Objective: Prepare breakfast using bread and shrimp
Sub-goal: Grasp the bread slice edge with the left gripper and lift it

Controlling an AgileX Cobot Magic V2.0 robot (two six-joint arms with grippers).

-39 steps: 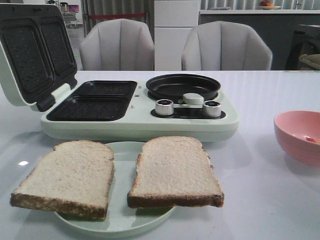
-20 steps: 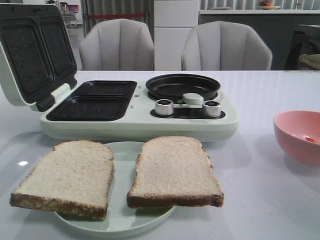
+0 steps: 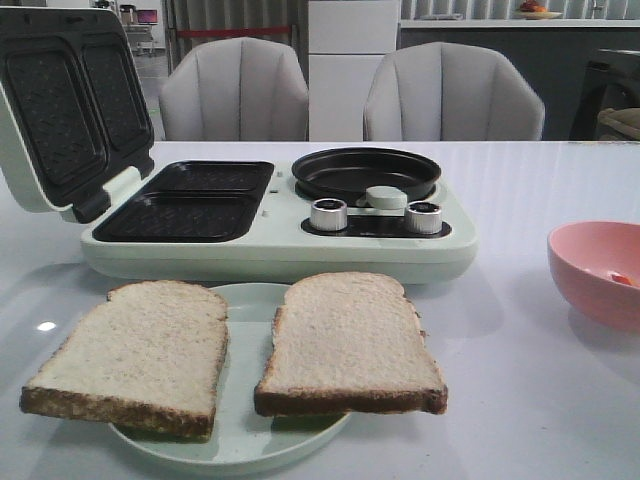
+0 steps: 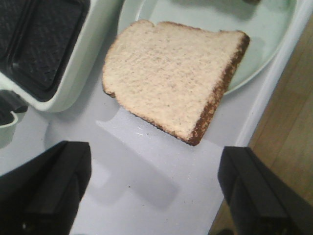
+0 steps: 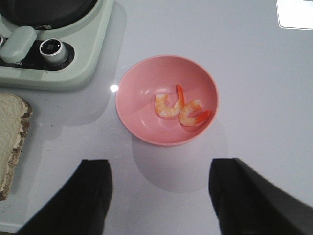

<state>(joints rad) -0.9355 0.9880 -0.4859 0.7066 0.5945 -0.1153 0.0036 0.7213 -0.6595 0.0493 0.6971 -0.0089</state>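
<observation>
Two bread slices lie side by side on a pale green plate (image 3: 245,300) at the table's front: the left slice (image 3: 135,350) and the right slice (image 3: 345,340). Both overhang the plate's rim. My left gripper (image 4: 154,161) is open and empty above bare table, short of one slice (image 4: 173,81). Two small orange-pink shrimp (image 5: 167,105) (image 5: 194,112) lie in a pink bowl (image 5: 146,78). My right gripper (image 5: 159,166) is open and empty just short of that bowl. Neither gripper shows in the front view. The bowl (image 3: 600,270) shows there at the right edge.
A pale green sandwich maker (image 3: 280,250) stands behind the plate, lid up at the left, with two dark grill wells, a round black pan (image 3: 365,172) and two knobs. Its corner shows in both wrist views (image 4: 83,63) (image 5: 73,73). The table's front edge (image 4: 259,98) is close to the plate.
</observation>
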